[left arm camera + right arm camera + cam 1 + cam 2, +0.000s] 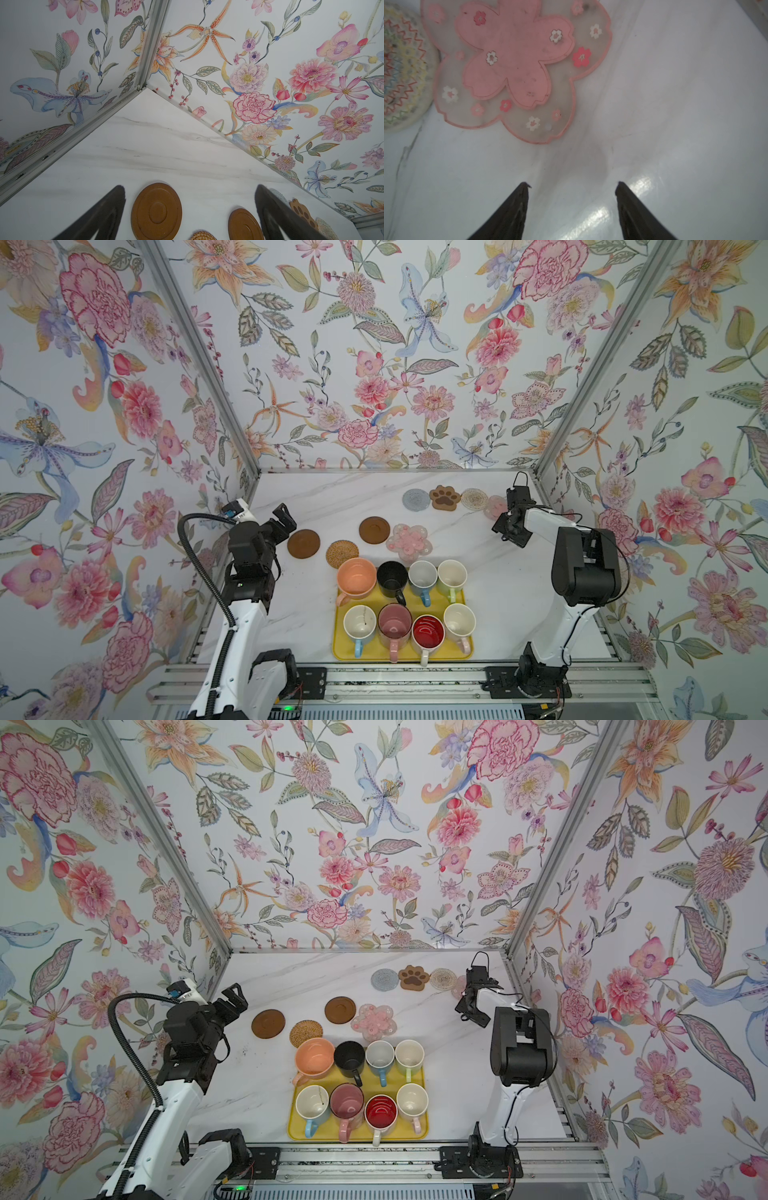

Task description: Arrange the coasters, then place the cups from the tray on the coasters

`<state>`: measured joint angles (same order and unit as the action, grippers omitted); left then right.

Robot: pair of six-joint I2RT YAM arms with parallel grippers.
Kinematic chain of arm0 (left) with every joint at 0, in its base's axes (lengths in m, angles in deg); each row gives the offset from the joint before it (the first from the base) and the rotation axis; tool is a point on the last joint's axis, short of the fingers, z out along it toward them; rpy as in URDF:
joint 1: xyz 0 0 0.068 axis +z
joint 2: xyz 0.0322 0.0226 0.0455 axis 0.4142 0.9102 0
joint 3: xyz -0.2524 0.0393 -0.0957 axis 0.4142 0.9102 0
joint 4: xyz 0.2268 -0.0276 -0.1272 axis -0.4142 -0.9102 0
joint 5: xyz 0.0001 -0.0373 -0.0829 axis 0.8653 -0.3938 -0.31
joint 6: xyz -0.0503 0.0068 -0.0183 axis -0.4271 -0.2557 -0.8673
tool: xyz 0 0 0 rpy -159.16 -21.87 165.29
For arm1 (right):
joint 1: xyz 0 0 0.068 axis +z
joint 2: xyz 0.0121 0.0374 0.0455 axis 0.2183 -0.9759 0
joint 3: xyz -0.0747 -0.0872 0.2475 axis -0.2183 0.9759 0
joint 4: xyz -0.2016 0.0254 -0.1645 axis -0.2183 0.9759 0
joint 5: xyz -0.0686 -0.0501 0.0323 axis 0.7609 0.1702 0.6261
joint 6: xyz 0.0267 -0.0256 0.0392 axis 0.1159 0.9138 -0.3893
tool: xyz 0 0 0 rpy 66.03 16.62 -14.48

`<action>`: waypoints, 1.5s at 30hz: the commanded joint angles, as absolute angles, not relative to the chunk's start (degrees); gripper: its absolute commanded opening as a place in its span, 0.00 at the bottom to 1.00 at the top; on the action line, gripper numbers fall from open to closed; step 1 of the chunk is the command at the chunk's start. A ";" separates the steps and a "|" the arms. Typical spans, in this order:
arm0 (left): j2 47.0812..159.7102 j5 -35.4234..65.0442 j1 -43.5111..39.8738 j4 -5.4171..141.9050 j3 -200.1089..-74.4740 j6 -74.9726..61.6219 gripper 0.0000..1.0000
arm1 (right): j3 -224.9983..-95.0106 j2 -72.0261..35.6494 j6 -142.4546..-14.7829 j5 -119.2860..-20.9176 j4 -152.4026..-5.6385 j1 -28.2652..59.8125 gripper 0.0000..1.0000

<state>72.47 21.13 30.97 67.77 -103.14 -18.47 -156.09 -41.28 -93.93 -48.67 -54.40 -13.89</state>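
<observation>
Eight cups stand on the yellow tray (461,649) at the front: peach (356,577), black (392,577), pink (394,624), red-inside (428,632) and several white ones. Coasters lie behind it. Two dark brown discs (304,544) (374,529), a rattan round (342,553) and a pink flower (409,538) form a near row. A grey round (416,499), brown paw (444,497), clear round (474,498) and second pink flower (517,62) lie farther back. My left gripper (284,519) (190,187) hovers open beside the left disc (156,211). My right gripper (508,531) (572,183) is open over bare table beside the far flower.
Floral walls with metal corner posts close in the marble table (316,497) on three sides. An aluminium rail (399,684) with both arm bases runs along the front edge. The right arm's elbow (586,568) stands tall by the right wall.
</observation>
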 commanded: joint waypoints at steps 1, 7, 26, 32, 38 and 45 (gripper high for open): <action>71.75 20.07 31.77 68.68 -102.37 -18.63 0.99 | -158.19 -43.20 -92.92 -48.66 -54.68 -14.28 0.67; 71.61 20.21 31.84 68.64 -102.29 -18.63 0.99 | -159.78 -44.97 -92.88 -48.88 -54.61 -14.98 0.64; 71.83 20.26 32.29 68.29 -102.65 -18.46 0.99 | -169.86 -52.79 -91.63 -49.24 -51.55 -17.60 0.59; 71.76 20.15 32.46 68.00 -102.70 -18.46 0.99 | -171.99 -53.02 -90.80 -50.31 -50.84 -17.99 0.59; 71.96 19.93 32.47 68.59 -102.30 -18.81 0.99 | -167.37 -46.49 -89.93 -48.54 -51.80 -15.56 0.62; 72.23 19.53 32.61 69.30 -101.74 -18.98 0.99 | -163.26 -44.30 -91.35 -48.19 -52.12 -12.53 0.61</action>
